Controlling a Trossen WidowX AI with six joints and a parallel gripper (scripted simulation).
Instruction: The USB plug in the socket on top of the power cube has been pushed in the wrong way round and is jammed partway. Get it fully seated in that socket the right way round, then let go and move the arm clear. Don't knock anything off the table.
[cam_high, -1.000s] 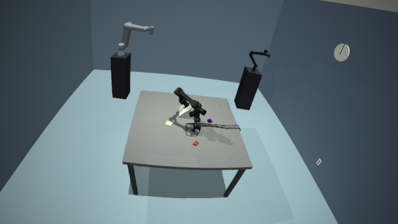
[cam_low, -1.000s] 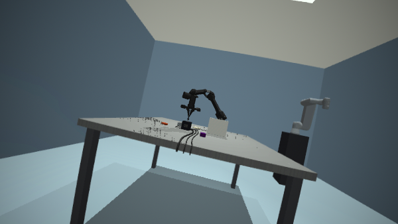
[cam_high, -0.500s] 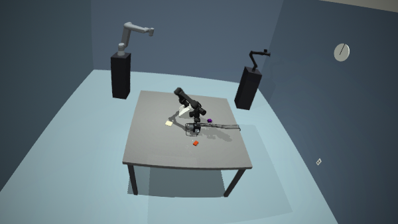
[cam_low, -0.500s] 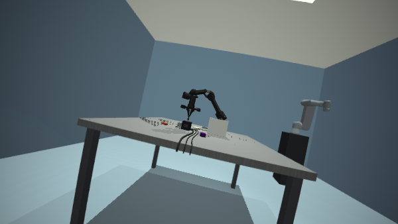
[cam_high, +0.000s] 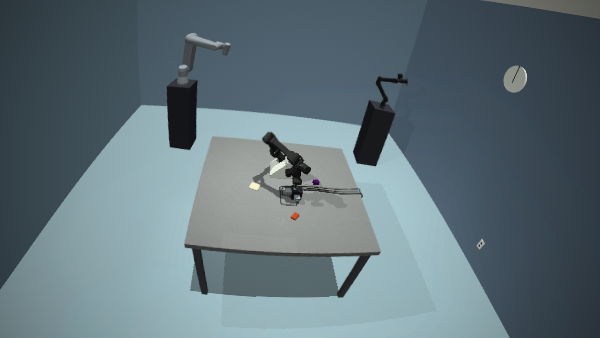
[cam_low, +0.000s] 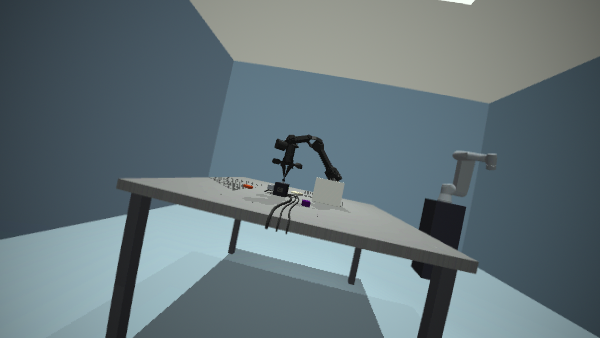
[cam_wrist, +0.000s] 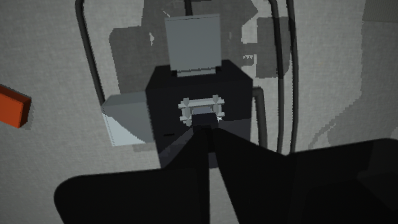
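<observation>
The power cube (cam_high: 296, 194) (cam_low: 281, 189) (cam_wrist: 167, 95) is a dark block. In the wrist view its top socket (cam_wrist: 201, 103) has a pale metal frame. The USB plug (cam_wrist: 205, 120) has a small dark body, with a grey part showing at the frame's opening. My gripper (cam_low: 284, 179) (cam_wrist: 208, 137) is above the cube, pointing down, shut on the plug's dark body. The plug is over the socket's near side in the wrist view; how deep it sits and which way round it is cannot be told. The fingers hide part of the cube top.
Grey blocks stand at the cube's far side (cam_wrist: 193, 42) and left side (cam_wrist: 127, 120). Black cables (cam_high: 332, 190) (cam_low: 276, 212) run over the table edge. An orange block (cam_high: 295, 216) (cam_low: 248, 186) (cam_wrist: 12, 107), purple block (cam_high: 316, 182) (cam_low: 306, 203), cream piece (cam_high: 254, 186) and white box (cam_low: 328, 191) are nearby.
</observation>
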